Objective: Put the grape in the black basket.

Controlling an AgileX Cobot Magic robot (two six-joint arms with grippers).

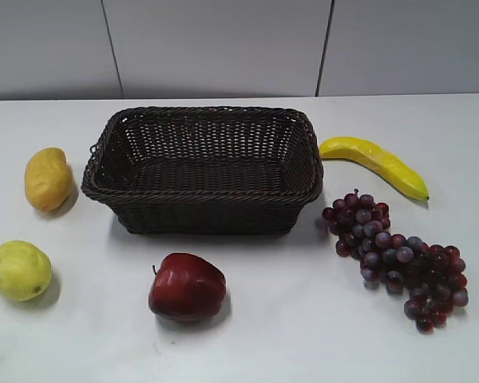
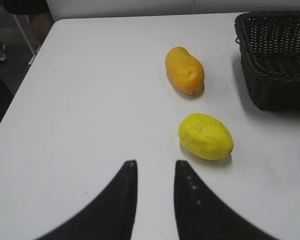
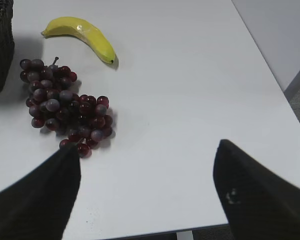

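The grape (image 1: 397, 260) is a long bunch of dark red-purple grapes lying on the white table right of the black basket (image 1: 201, 169); the bunch also shows in the right wrist view (image 3: 64, 105). The black basket is empty and its corner shows in the left wrist view (image 2: 276, 60). My right gripper (image 3: 147, 147) is wide open and empty, above the table just right of and nearer than the bunch. My left gripper (image 2: 155, 164) is open a little and empty, above bare table near the yellow fruit. Neither gripper shows in the exterior view.
A banana (image 1: 375, 163) lies behind the grape. A red apple (image 1: 186, 286) sits in front of the basket. An orange-yellow fruit (image 1: 48, 179) and a yellow-green fruit (image 1: 17, 270) lie left of the basket. The table's right edge (image 3: 270, 75) is near my right gripper.
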